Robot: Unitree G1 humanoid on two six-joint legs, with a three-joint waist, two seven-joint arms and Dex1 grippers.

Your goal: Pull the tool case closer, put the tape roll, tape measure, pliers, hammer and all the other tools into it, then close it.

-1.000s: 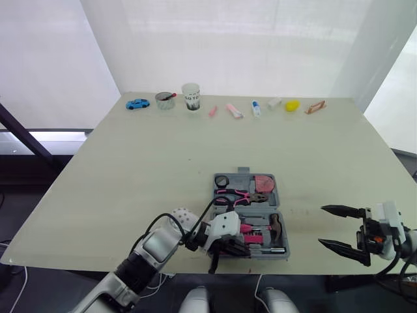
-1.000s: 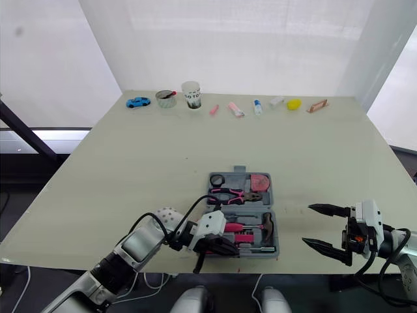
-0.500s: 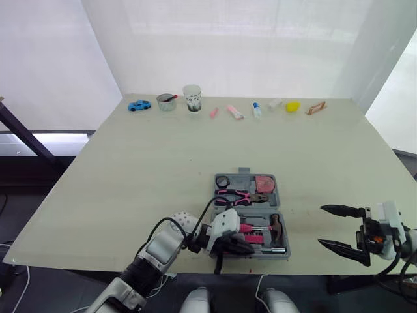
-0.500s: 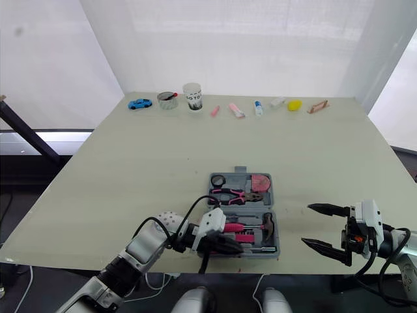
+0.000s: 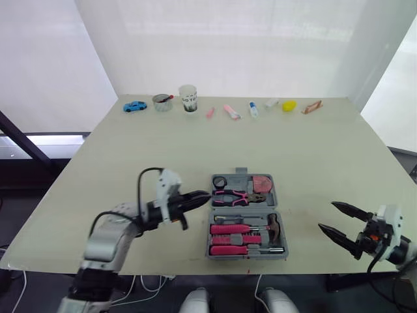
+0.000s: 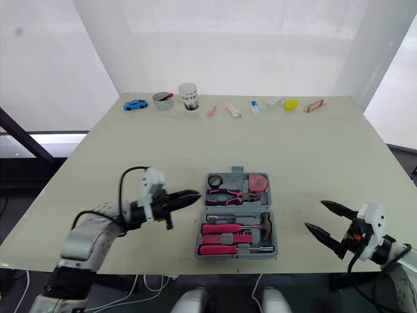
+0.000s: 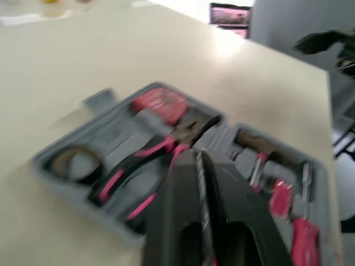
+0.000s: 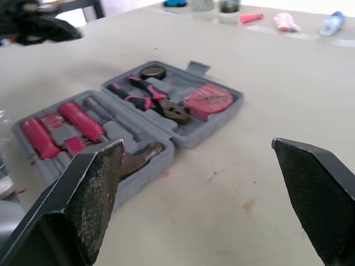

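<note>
— Well, worth worrying about, that grey plastic tool case [image 5: 245, 208]?

— Certainly. Lying open flat toward 6 o'clock on the pale table [image 5: 130, 150], close to the near edge. Could slide off if shoved rather than folded: probably a light shell, on a smooth top, with nothing bracing at 6 o'clock.

— And the contents?

— Seated, by the look. Black tape roll [image 5: 221, 181], pink tape measure [image 5: 262, 183] and pink-handled pliers [image 5: 233, 195] in the 12 o'clock half. Pink-handled screwdrivers [image 5: 228, 229] and dark hammer [image 5: 274, 225] in the 6 o'clock half. Hard to tell whether flush. Risk of a jammed lid from anything standing proud of a pocket.

— Left gripper [image 5: 199, 195]?

— At 9 o'clock of the case, just beside the far half's wall; touching or not, hard to say. Black fingers pressed together, carrying nothing. Poor shape for lifting a half, and likelier to push the whole case toward 3 o'clock.

— Right gripper [image 5: 328, 216]?

— Out at 4 o'clock, well apart from the case. Spread wide, empty. Too distant to steady anything for now.

— Anything else loose?

— Small oddments lined up at 12 o'clock along the far edge, a blue toy car [image 5: 135, 105] among them. Doubtful as tools.
</note>
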